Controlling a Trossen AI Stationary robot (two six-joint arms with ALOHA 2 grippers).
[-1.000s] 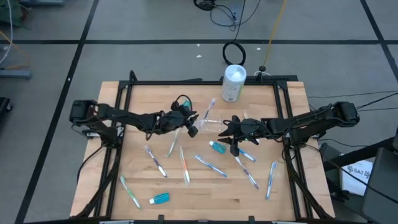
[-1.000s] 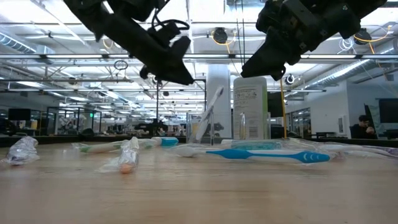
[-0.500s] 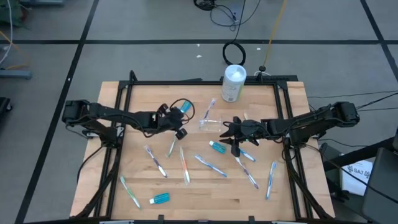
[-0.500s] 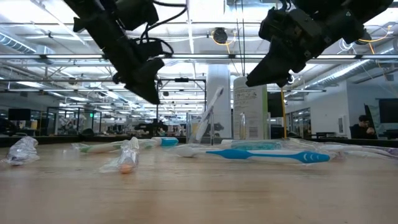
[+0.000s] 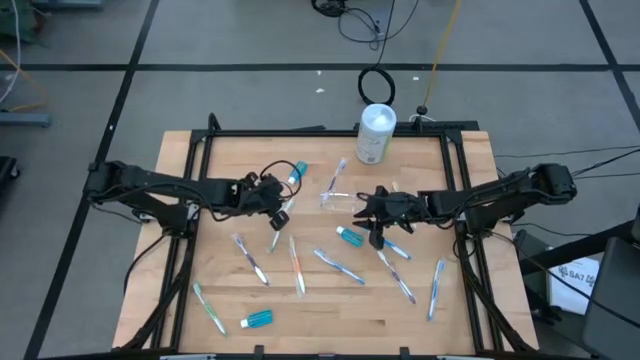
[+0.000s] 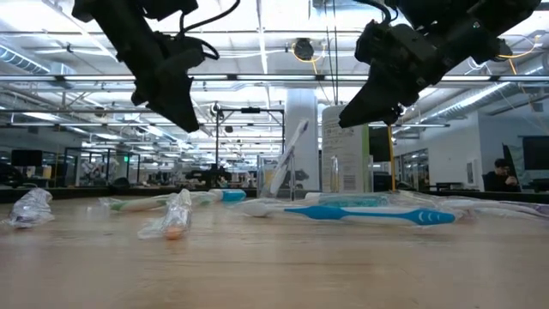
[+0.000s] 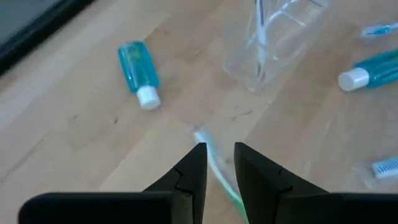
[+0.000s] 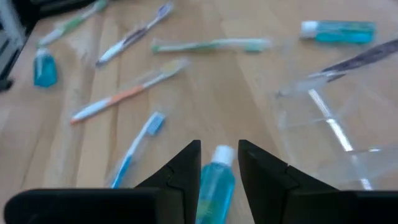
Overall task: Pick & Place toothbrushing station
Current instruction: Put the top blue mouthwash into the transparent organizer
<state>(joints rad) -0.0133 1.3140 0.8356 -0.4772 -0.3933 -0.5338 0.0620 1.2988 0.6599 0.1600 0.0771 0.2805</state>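
Toothbrushes (image 5: 297, 268): thin pastel-handled sticks strewn flat over the wooden table (image 5: 225, 155), mostly across the middle and near half; about eight countable in the high view, exact number hard to tell.
Toothpaste tubes: three small blue ones with white caps, one near the front-left edge (image 5: 258, 319), one at the back beside the left arm (image 5: 297, 173), one at centre (image 5: 349, 237).
Clear holder (image 5: 345, 200): see-through, boxy, hard-looking, mid-table between the two claws; one pale toothbrush (image 5: 336, 176) leaning upright in it, nothing else visible inside.
Canister (image 5: 375, 133): white cylinder, upright at the back edge, contents not visible.
Left gripper (image 5: 281, 217): raised above the table over a green toothbrush (image 7: 217, 174); fingers a narrow slit apart, empty.
Right gripper (image 5: 374, 231): raised above the centre tube; fingers slightly parted, tube seen between them on the table below, nothing gripped.
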